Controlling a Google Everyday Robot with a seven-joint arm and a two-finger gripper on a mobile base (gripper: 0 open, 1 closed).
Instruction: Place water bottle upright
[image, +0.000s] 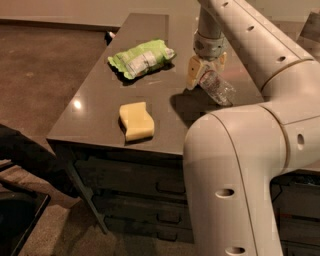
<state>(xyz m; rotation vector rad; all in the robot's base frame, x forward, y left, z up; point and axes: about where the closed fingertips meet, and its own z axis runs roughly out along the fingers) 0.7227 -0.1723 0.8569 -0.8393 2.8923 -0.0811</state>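
Note:
The water bottle (218, 88) is clear ribbed plastic and lies tilted on the dark table top (100, 112), right of centre, with its far end between my fingers. My gripper (204, 71) points down from the arm (235, 30) and is closing around that far end of the bottle. One cream finger (192, 75) shows on the bottle's left side. The bottle's lower end points to the front right, close to my arm's elbow (235, 150). The cap is hidden by the gripper.
A green snack bag (142, 57) lies at the back left of the table. A yellow sponge (136, 120) lies near the front edge. Drawers (135, 185) sit under the table top. My arm's large elbow covers the table's front right.

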